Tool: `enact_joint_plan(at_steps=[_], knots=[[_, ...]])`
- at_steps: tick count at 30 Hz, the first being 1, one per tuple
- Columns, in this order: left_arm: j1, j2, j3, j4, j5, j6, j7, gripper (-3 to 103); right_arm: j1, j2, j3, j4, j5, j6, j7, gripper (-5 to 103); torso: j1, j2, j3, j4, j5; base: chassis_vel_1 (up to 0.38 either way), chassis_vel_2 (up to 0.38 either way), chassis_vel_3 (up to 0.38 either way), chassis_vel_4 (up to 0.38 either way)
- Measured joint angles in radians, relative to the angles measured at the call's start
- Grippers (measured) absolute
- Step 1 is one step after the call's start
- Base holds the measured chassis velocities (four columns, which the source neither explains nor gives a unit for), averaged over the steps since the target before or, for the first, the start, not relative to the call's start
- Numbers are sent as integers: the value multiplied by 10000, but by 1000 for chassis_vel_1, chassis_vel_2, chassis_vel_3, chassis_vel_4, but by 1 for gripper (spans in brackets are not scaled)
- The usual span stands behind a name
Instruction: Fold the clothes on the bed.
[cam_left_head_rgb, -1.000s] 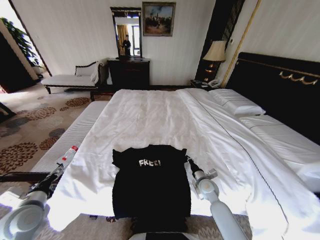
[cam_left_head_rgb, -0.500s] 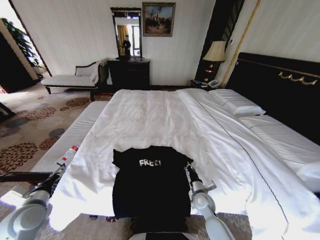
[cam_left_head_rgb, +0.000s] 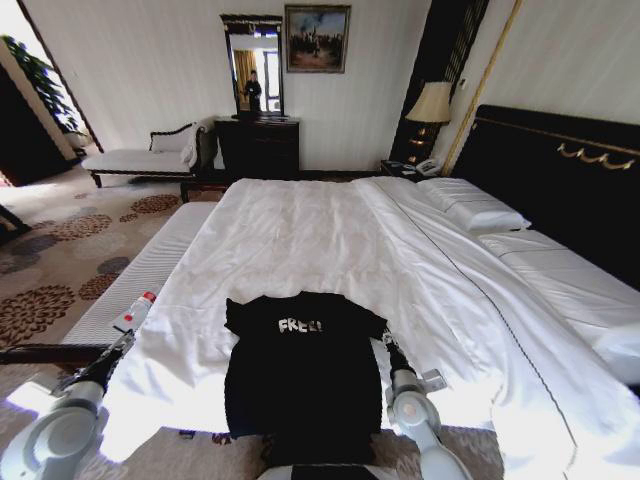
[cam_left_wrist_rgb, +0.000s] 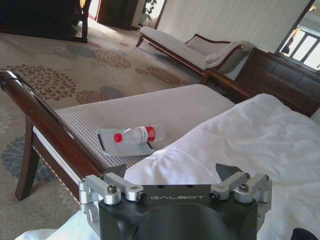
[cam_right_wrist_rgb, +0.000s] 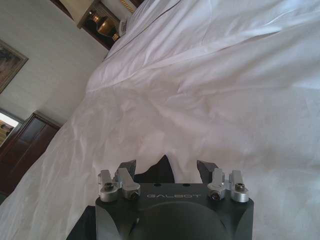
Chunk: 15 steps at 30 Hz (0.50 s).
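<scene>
Left tool (cam_left_wrist_rgb: 173, 176) and right tool (cam_right_wrist_rgb: 167, 169): matte black housings lettered "GALBOT", silver screw-fastened finger brackets, dark fingertips. Arms: silver-grey rounded joints; the left tool's tip is dark.

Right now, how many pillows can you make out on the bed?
2: one pillow near the headboard on the bed, a second pillow closer to the robot along the same side. Others may be hidden.

The bed (cam_left_head_rgb: 330, 240) (white-sheeted) carries pillows (cam_left_head_rgb: 475, 205) and a flat black T-shirt (cam_left_head_rgb: 303, 375).
</scene>
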Motion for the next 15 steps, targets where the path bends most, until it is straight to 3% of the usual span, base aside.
enact_joint_plan(at_steps=[1, 4, 6, 9, 11, 13, 15], knots=[[0, 0, 0, 0, 0, 0, 0, 100, 0, 0, 0, 0, 0, 0, 0, 69, 0, 0, 0, 0, 0, 0, 0, 0, 0], [-35, 0, 108, -31, 76, -1, -5, 100, 722, -568, 82, -640, 740, -765, -97, 85, 1, 0, 1, 5, 2, 0, 0, 0, 0], [-37, 0, 120, -64, 95, -1, -10, 100, 939, -771, 65, -848, 1135, -1030, -213, 85, 2, 0, 1, 3, 0, 0, 0, 0, 0], [-7, 0, 96, -158, 101, 0, -33, 100, 1649, -1334, -60, -1761, 2081, -1552, -1129, 99, 4, -1, 2, 6, 2, 0, 0, 0, 0], [18, 2, 56, -177, 97, 1, -36, 100, 1759, -1472, -108, -1985, 2159, -1655, -1495, 100, 4, -1, 2, 5, 2, 0, 0, 0, 0], [81, 16, -66, -206, 49, 4, -39, 100, 1880, -1762, -225, -2363, 2180, -1953, -2439, 100, 4, -1, 1, 3, 0, 0, 0, 0, 0], [108, 19, -113, -207, 29, 5, -39, 100, 1908, -1819, -276, -2478, 2140, -2032, -2676, 100, 4, 0, 2, 2, 1, 0, 0, 0, 0]])
